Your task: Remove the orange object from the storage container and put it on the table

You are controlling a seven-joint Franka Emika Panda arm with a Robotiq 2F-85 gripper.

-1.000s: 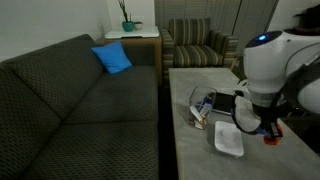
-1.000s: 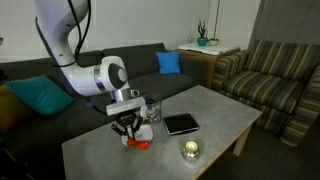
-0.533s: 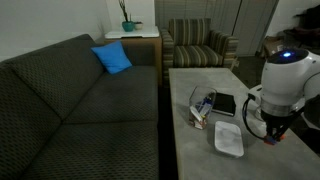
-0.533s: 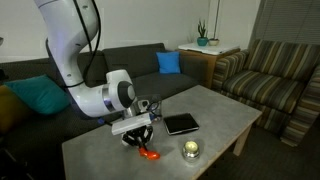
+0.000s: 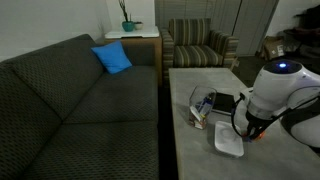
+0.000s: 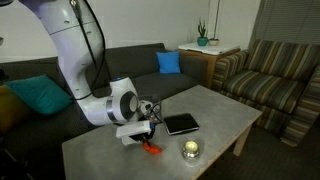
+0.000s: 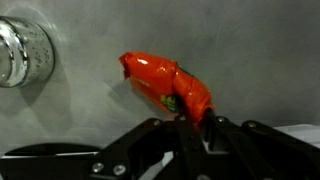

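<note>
The orange object (image 7: 160, 82), a small glossy orange-red packet, hangs from my gripper (image 7: 195, 125), which is shut on its near end. It sits low over the grey table (image 7: 250, 50), and I cannot tell whether it touches. In an exterior view the orange object (image 6: 151, 150) shows just below the gripper (image 6: 143, 138), near the table's front edge (image 6: 215, 108). The see-through storage container (image 5: 203, 104) stands further along the table, apart from the gripper (image 5: 255, 130). The arm hides only part of the orange object in that view.
A flat white tray (image 5: 228, 140) lies beside the gripper. A black tablet (image 6: 181, 124) lies mid-table. A round metal tin (image 6: 190, 150) stands close to the orange object and also shows in the wrist view (image 7: 20, 55). A sofa (image 5: 80, 110) runs alongside the table.
The arm has swung the orange object closer to the white tray and lowered it toward the table top near the metal tin. The gripper stays shut on it.
</note>
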